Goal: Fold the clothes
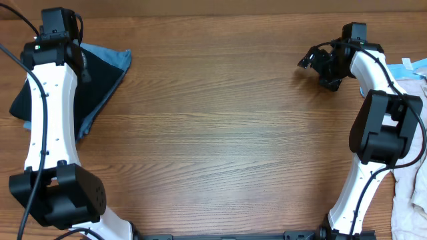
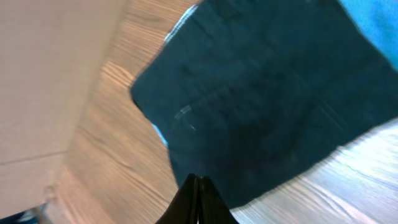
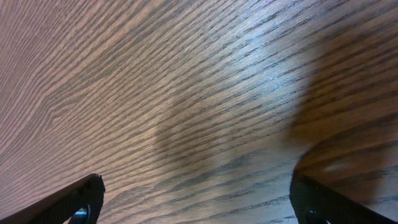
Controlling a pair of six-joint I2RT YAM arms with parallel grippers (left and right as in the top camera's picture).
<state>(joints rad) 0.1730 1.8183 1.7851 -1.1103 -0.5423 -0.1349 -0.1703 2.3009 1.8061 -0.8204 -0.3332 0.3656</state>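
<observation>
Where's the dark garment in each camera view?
Overhead: the dark garment lies at top left, partly under the left arm.
Left wrist: it fills the upper middle and right of the frame, just above the left claw.
Right wrist: not in it; only bare table shows.
Shared landmark: the wood-grain table, visible in all three views.

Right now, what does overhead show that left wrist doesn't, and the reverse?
Overhead only: the right tool open over bare wood, and pale clothes heaped at the right edge. Left wrist only: the left tool closed, tips together above the dark garment. Both: that garment, its blue side partly showing, on the wooden table.
</observation>
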